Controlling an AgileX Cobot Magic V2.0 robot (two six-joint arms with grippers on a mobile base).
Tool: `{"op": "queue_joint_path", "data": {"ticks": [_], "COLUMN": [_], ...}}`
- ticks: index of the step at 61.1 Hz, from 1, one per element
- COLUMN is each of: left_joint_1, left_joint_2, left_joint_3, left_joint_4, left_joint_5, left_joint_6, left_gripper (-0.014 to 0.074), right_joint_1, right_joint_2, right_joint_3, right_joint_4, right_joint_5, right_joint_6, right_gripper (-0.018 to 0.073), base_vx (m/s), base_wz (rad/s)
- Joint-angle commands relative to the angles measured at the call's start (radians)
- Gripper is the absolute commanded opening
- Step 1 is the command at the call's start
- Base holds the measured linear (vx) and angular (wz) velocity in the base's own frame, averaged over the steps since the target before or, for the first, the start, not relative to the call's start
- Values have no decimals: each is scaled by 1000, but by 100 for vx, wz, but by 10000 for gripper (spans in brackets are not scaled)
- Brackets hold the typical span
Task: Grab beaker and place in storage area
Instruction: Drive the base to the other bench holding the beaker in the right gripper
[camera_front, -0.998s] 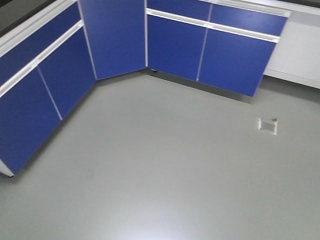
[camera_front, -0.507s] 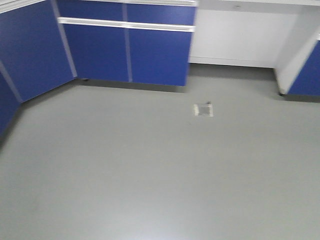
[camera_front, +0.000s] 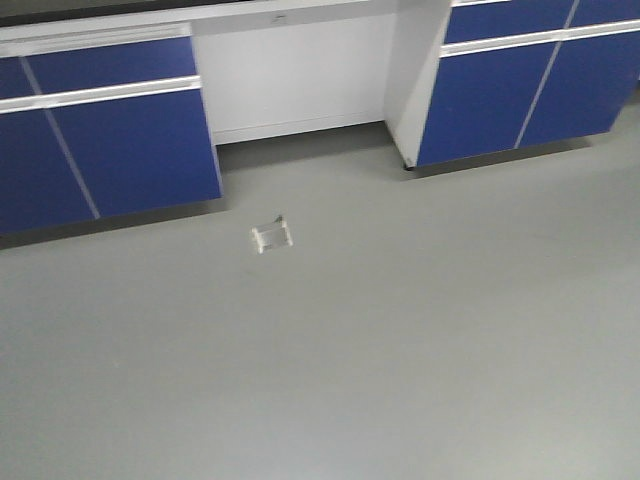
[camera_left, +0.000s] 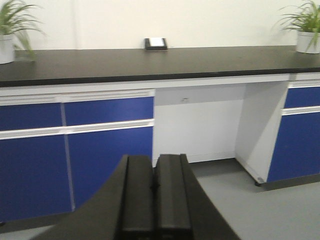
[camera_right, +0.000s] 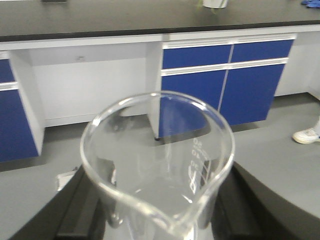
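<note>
Since half a second ago the front view has swung further along the cabinets: the square clear floor plate (camera_front: 272, 236) has slid from right of centre to left of centre, and the white knee recess (camera_front: 295, 75) now sits at the top of the frame, flanked by blue cabinets (camera_front: 120, 150). I see only grey floor (camera_front: 380, 360) below that, with neither arm in this view.

On the right wrist camera the beaker (camera_right: 160, 165) fills the foreground, its pouring lip towards the lens and white printed markings on its right wall. The right gripper (camera_right: 160, 202) is pinching it, one black finger on each side of the glass, and it hangs above the floor, well short of the bench. A white shoe (camera_right: 307, 135) shows at the right edge.

On the left wrist camera the left gripper (camera_left: 153, 170) has its fingers pressed together with nothing between them. Beyond it lies the black benchtop (camera_left: 210, 60), with a small socket box (camera_left: 156, 43) at its rear edge and a potted plant (camera_left: 11, 30) at each end.
</note>
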Motion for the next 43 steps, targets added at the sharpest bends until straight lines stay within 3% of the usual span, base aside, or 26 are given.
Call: {"op": "queue_joint_path", "data": {"ticks": [1,43], "left_joint_1": [-8,-8], "left_joint_2": [-17,-17], "left_joint_3": [22,22], "left_joint_4": [-6,-6], "left_joint_5": [-80,-80], "left_joint_6": [-6,-6], "left_gripper": [-8,-8], "right_joint_1": [-3,-3], "right_joint_2": [8,8], "right_joint_3": [-27,-27], "right_joint_4": [-10,-10], "right_joint_5": [-83,-84], "right_joint_6": [-7,-7], "right_gripper": [0,0], "base_vx": [26,36], "base_wz": [-42,-18]}}
